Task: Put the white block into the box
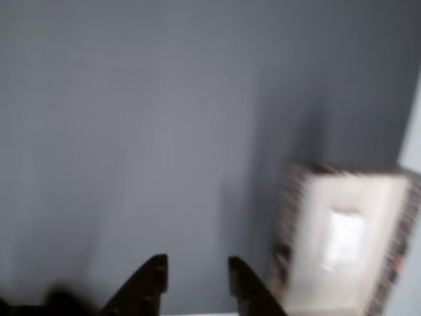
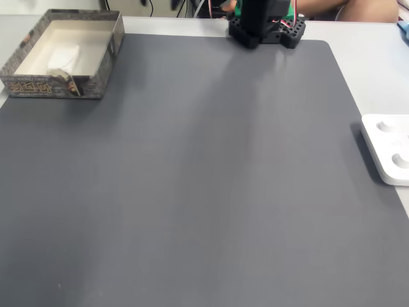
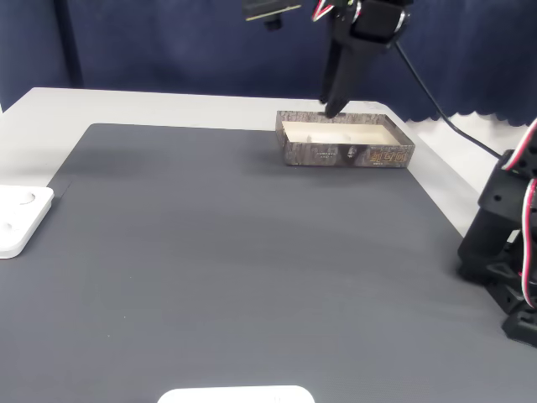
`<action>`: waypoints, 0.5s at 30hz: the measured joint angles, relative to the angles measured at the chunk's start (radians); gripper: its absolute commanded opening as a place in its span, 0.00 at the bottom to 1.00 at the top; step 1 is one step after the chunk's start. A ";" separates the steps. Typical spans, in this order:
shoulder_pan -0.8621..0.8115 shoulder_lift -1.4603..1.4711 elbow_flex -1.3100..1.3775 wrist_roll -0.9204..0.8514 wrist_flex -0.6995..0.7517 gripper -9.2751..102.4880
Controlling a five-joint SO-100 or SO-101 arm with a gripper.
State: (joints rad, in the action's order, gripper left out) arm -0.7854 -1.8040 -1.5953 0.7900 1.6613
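The box (image 2: 45,86) stands at the mat's far left corner in a fixed view, off-white inside with a speckled rim. The white block (image 2: 64,54) lies on its floor. In the other view, which is blurred, the box (image 1: 286,224) is at the lower right with the white block (image 1: 345,240) inside it. My gripper (image 1: 196,262) is there at the bottom edge, open, its two dark fingers apart with only grey mat between them. In another fixed view the gripper (image 3: 331,105) hangs pointing down just above the far left rim of the box (image 3: 344,156).
A large grey mat (image 2: 204,179) covers the table. A flat white device (image 2: 390,147) lies off the mat's right edge, seen at the left (image 3: 17,218) in another fixed view. The arm's black base (image 2: 262,29) stands at the mat's far edge. A person's arm (image 2: 358,7) is behind it.
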 measured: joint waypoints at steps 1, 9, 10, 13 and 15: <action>0.035 -0.012 -0.017 -0.035 0.000 0.10; 0.255 -0.158 -0.207 -0.279 -0.023 0.07; 0.275 -0.183 -0.244 -0.296 -0.037 0.07; 0.328 -0.264 -0.356 -0.321 -0.063 0.07; 0.360 -0.328 -0.436 -0.327 -0.072 0.07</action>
State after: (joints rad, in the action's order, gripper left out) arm -0.4249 -2.1322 -2.0310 0.4633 1.5892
